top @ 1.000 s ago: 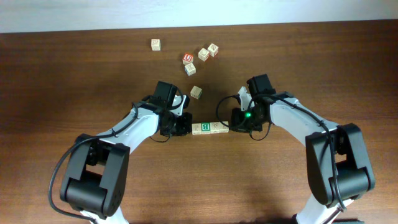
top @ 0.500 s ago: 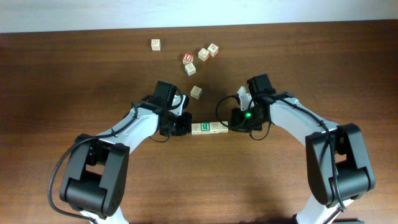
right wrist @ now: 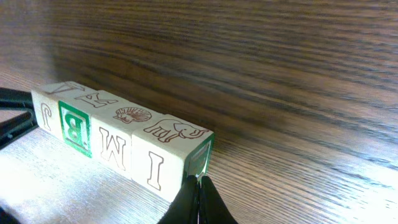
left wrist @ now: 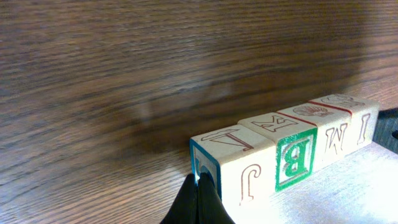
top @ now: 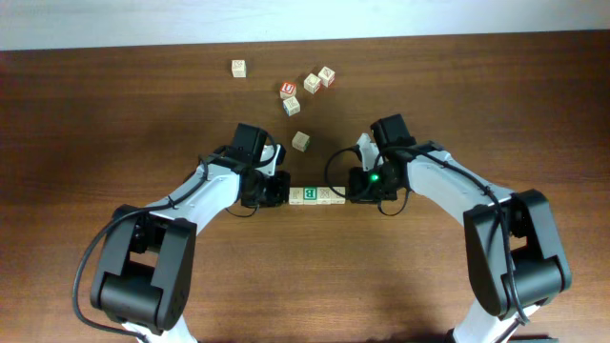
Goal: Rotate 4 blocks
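**Four blocks squeezed in a row, moved a little left**

On the bench (top: 114, 124), the row of four blocks (top: 316, 195) sits in the middle of the top view, a bit further left than a moment ago. The left pincer (left wrist: 200, 196) and right pincer (right wrist: 200, 193), both shut tight, press its two ends. The turn looks only just started.

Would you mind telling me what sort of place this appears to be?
Probably a robotics lab bench: a left arm and right arm work at a bare wooden table, with only toy alphabet blocks laid out.
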